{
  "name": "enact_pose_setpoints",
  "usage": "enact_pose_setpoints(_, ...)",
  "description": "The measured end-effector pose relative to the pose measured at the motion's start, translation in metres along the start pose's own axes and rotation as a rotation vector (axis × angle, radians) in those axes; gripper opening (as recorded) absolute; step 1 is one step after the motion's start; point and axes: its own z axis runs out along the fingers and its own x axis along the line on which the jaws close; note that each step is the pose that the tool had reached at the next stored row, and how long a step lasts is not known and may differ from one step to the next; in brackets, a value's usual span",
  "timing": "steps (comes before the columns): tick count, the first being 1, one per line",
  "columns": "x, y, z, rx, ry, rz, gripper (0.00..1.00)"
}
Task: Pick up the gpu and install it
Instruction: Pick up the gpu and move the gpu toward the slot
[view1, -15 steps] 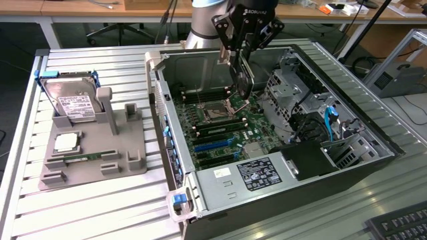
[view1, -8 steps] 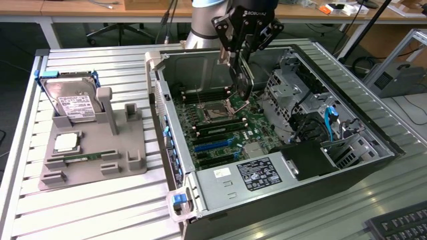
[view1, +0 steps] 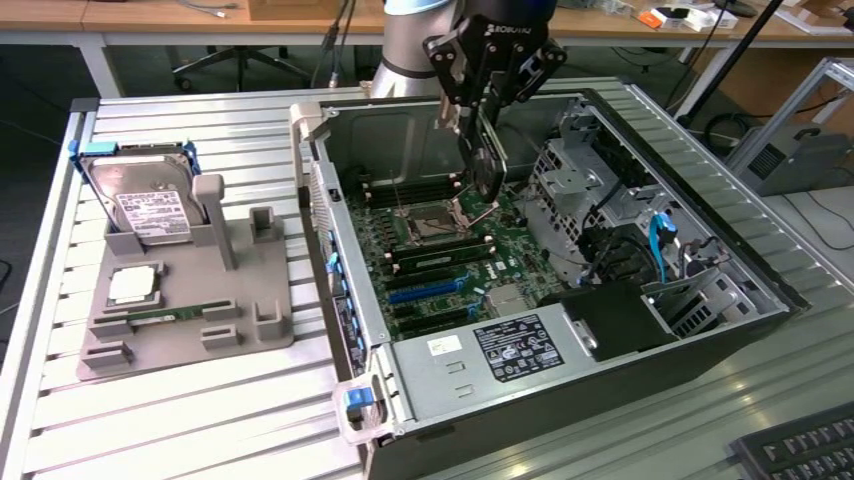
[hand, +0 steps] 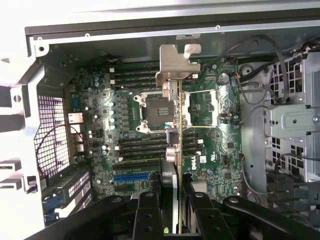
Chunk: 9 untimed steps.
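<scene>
Black jaws on a robot arm are clamped on one end of the gpu (view1: 483, 168), a thin flat card with a green circuit board and a black cooler face. It hangs upright and edge-on inside the open black computer case (view1: 707, 350), which stands on a ribbed metal surface (view1: 200, 420). The card's silver metal end bracket (hand: 178, 62) is the end farthest from the jaws. The card hangs over the square silver processor socket (view1: 434, 225) on the green motherboard (view1: 507, 270), apart from the blue expansion slots (view1: 430, 288) (probably where it belongs).

The main risk is probably a descent here, which would drive the bracket into the socket or the memory slots. Because the card is held by one end only, it could also tilt or slip, and a crooked entry could jam its contacts or catch the bracket on the case wall.
</scene>
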Motion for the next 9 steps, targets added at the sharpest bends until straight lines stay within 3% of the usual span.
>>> enact_pose_setpoints(9, 0.0000, 0.0000, 0.0027, 0.0000, 0.0000, 0.000, 0.27)
